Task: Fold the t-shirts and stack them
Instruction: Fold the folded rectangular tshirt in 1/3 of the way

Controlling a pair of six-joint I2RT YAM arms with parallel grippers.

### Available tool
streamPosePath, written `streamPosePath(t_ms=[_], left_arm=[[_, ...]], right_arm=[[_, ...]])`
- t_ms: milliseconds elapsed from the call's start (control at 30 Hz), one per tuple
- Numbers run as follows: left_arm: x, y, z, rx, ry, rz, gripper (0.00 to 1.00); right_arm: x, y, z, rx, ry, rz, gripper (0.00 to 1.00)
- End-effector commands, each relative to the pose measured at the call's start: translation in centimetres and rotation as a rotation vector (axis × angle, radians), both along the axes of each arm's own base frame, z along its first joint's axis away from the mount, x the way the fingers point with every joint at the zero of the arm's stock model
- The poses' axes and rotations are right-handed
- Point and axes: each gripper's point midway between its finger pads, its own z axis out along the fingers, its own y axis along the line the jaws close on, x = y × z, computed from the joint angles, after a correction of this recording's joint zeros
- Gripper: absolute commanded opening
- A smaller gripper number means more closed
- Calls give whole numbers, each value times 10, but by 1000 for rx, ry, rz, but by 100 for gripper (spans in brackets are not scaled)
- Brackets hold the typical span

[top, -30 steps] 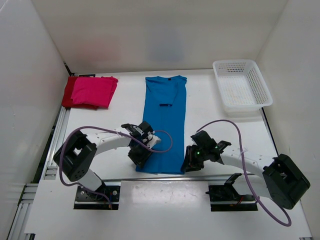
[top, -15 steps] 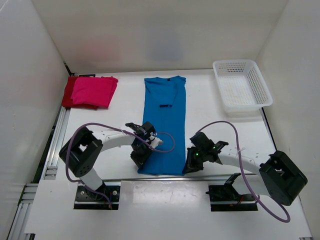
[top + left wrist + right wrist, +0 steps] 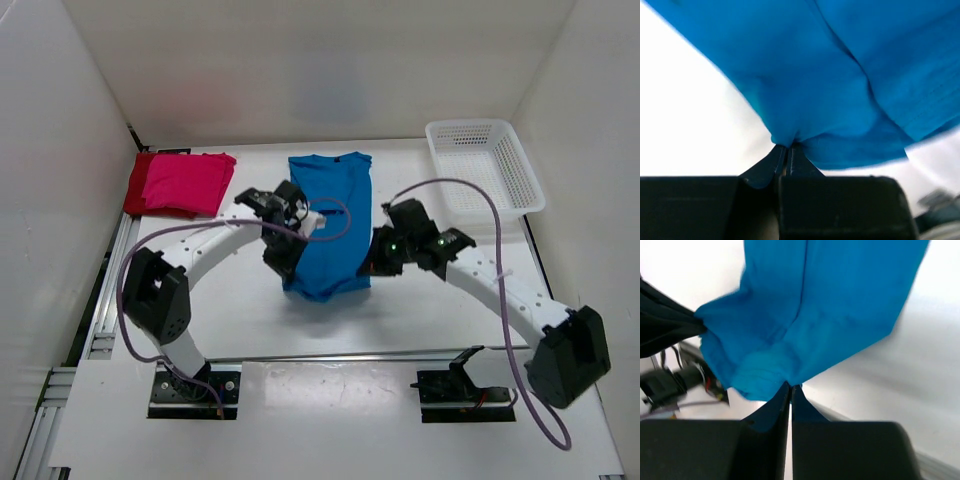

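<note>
White table (image 3: 220,320), walls on three sides. Blue t-shirt (image 3: 330,195) at centre, collar end flat toward the back, near end bunched up off the table. White mesh basket (image 3: 470,124) back right, well apart. Pink t-shirt (image 3: 185,182) folded on dark red t-shirt (image 3: 133,190), back left. Left gripper (image 3: 786,150) clamped on the blue hem's left corner, right gripper (image 3: 790,387) pinching the right corner, fabric draping past both. Left arm's purple cable (image 3: 338,222) loops over the blue shirt.
</note>
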Motion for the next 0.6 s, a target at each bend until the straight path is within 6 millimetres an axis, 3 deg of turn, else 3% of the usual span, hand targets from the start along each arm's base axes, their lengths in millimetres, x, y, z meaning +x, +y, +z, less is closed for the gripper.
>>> streamPosePath(t_ms=[0, 67, 100, 167, 200, 267, 300, 400, 567], left_arm=[[44, 14, 10, 38, -28, 93, 10], [68, 20, 3, 54, -2, 146, 10], [90, 16, 15, 25, -48, 164, 10], [113, 16, 17, 14, -68, 193, 10], [133, 16, 15, 16, -86, 215, 10], [149, 15, 12, 11, -95, 228, 10], [158, 11, 7, 11, -95, 228, 10], [174, 10, -2, 16, -105, 239, 10], [192, 4, -9, 3, -147, 243, 10]], right_arm=[[40, -20, -13, -122, 1, -13, 0], [61, -20, -11, -133, -18, 2, 0], [81, -18, -10, -133, -17, -11, 0], [100, -16, -9, -128, -26, 3, 0], [119, -18, -11, -132, -28, -14, 0], [138, -25, -23, -148, -5, -38, 0], [150, -22, -17, -131, -18, -43, 0], [172, -25, -23, -124, -12, -47, 0], [192, -23, -38, -88, 32, -40, 0]])
